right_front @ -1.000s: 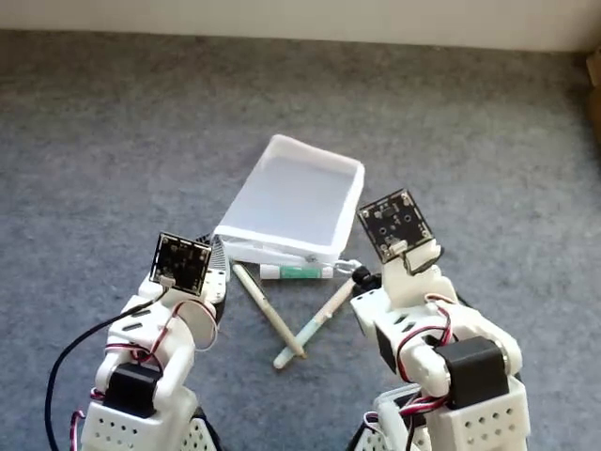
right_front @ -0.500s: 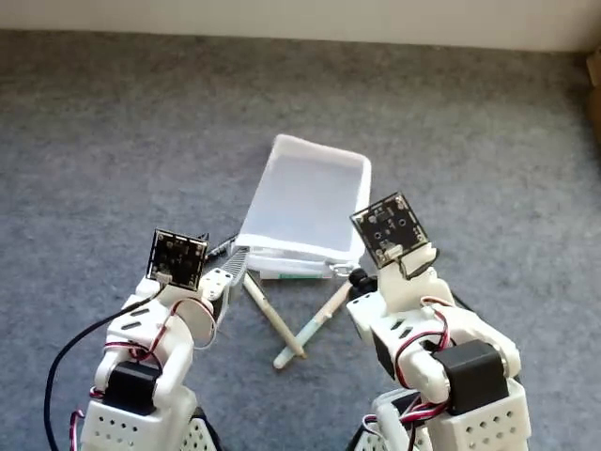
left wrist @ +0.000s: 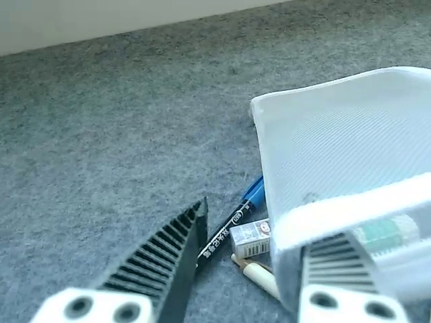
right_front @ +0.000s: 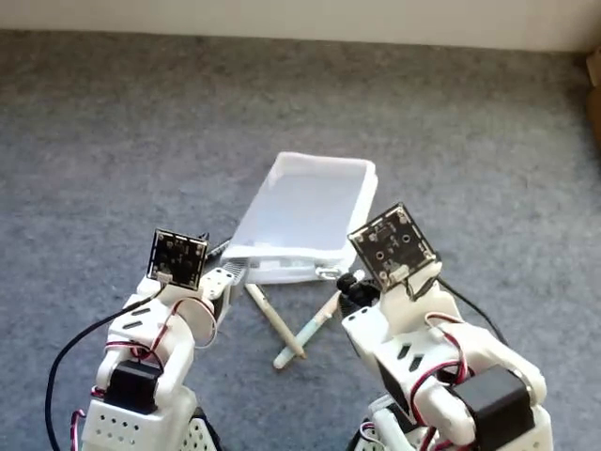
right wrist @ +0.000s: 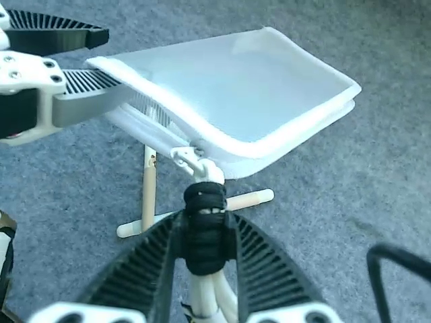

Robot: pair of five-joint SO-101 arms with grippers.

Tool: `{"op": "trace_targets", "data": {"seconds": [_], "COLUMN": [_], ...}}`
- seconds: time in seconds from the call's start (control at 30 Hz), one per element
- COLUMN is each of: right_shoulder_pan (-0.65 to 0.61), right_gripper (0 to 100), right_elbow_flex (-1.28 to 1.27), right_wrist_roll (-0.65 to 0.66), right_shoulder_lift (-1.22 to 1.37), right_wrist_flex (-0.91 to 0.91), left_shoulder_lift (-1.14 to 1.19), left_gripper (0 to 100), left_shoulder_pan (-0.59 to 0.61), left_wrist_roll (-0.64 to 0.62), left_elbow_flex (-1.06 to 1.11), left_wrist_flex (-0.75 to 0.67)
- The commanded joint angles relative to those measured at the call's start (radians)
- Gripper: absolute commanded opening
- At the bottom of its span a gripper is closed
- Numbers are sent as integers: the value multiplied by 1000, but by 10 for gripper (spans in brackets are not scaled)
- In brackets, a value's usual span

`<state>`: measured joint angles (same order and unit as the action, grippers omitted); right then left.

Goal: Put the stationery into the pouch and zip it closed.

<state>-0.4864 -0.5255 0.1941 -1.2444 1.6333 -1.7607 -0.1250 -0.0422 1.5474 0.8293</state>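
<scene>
2 arms: white robot arms sit side by side on a grey carpet (right_front: 103,132), both at the near edge of a white mesh pouch (right_front: 305,202).
Left gripper (right_front: 228,263): its jaws are spread wide at the pouch's left front corner. The black finger (left wrist: 168,262) stands clear outside, and the pale finger (right wrist: 101,94) reaches into the mouth under the upper lip.
Left corner: 1 black pen (left wrist: 236,219) with a blue cap and 1 small eraser (left wrist: 250,235) lie on the carpet just beside the pouch, outside it.
Pouch: it is held up off the carpet at the front, with its mouth toward the arms. The mouth is unzipped, and the upper lip is lifted off the lower one on the left.
Tube (left wrist: 384,234): white with a green label, it shows through the mesh at the front edge. Whether it lies inside or beneath the pouch cannot be told.
Between the arms: 1 cream pen (right_front: 272,318) and 1 pale-tipped pen (right_front: 315,329) cross each other on the carpet, just in front of the pouch and outside it.
Zip slider (right wrist: 188,158): white, it sits on the front edge toward the right, with a black cord (right wrist: 205,202) tied to it.
Right gripper (right wrist: 205,225): its fingers are clamped on the black cord, just in front of the slider.
</scene>
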Motion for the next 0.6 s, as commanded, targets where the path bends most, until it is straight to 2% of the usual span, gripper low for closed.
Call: {"op": "trace_targets", "data": {"seconds": [0.0,0.3,0.4,0.57], "right_shoulder_pan": [-15,-15,-15,-12], "right_gripper": [5,5,5,5], "right_elbow_flex": [56,56,56,56], "right_wrist_roll": [-11,-9,-6,-6], "right_shoulder_lift": [-10,-10,-10,-10], "right_wrist_flex": [5,2,-1,-2], "left_shoulder_lift": [-1,-8,-2,-1], "left_gripper": [215,46,4,7], "left_shoulder_pan": [-15,-38,-33,-31], "left_wrist_roll": [-14,-8,34,37], "left_elbow_flex": [-12,-24,-58,-193], "left_wrist_flex": [-20,-18,-14,170]}}
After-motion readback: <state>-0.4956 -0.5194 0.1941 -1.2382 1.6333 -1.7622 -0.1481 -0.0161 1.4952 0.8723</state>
